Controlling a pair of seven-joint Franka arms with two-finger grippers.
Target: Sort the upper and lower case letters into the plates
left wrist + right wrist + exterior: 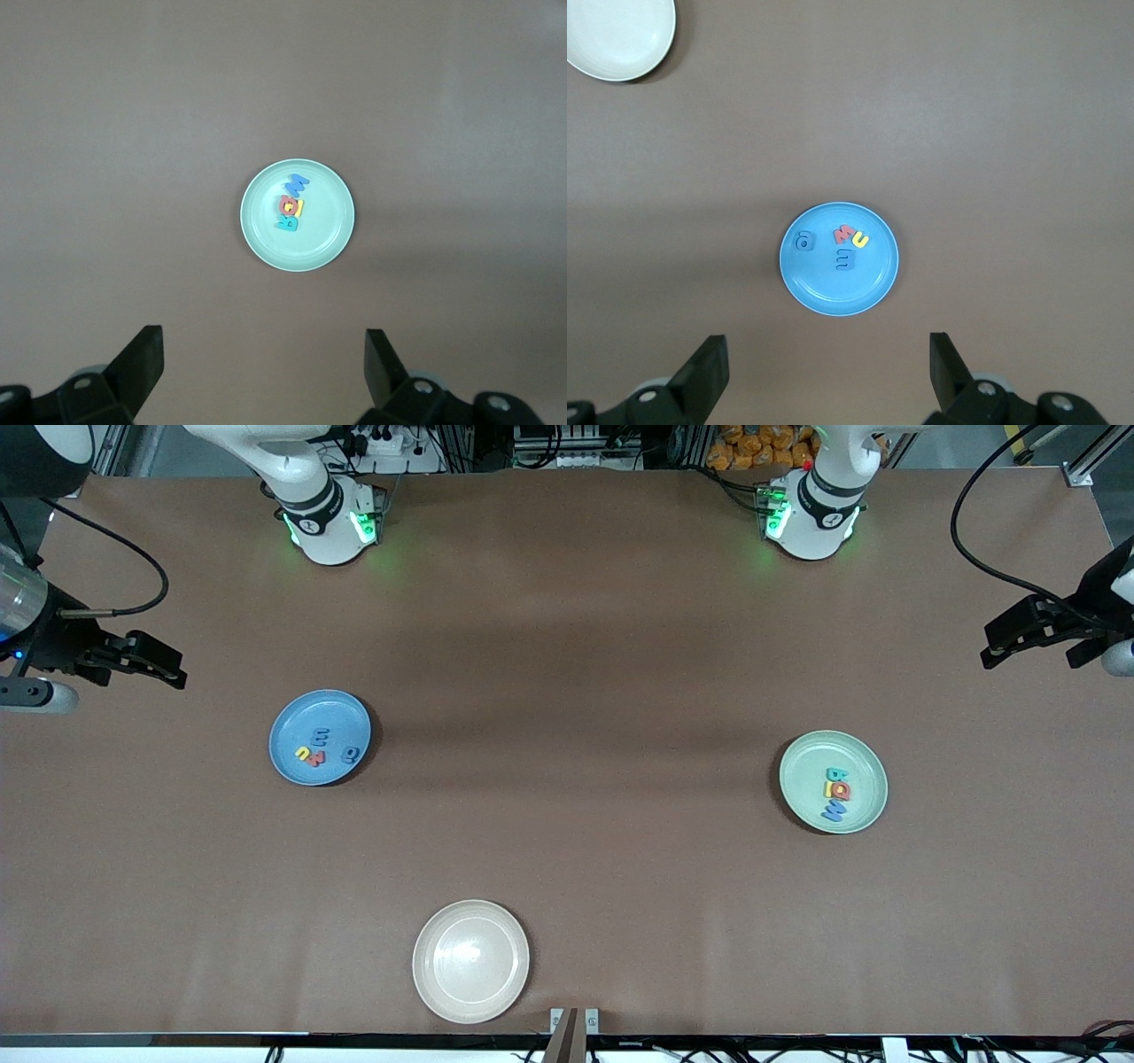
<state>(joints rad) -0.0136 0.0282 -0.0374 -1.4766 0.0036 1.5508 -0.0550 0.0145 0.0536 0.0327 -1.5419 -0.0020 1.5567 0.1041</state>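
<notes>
Both my claws wide, empty: left claw (pixel 261 372) over the counter's (pixel 567 646) end, right claw (pixel 828 372) likewise. 4 letters (pixel 321 749) in blue plate (pixel 288 726), 4 letters (pixel 835 793) in green plate (pixel 864 762).

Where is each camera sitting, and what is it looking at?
Front view: high up across the table, facing both arms' bases; shows the left gripper, right gripper, all plates.
Left wrist view: on the left arm, looking down at the mint green plate; open fingers show.
Right wrist view: looking down at the blue plate; open fingers show.
It shares the cream-white plate with the front view.
</notes>
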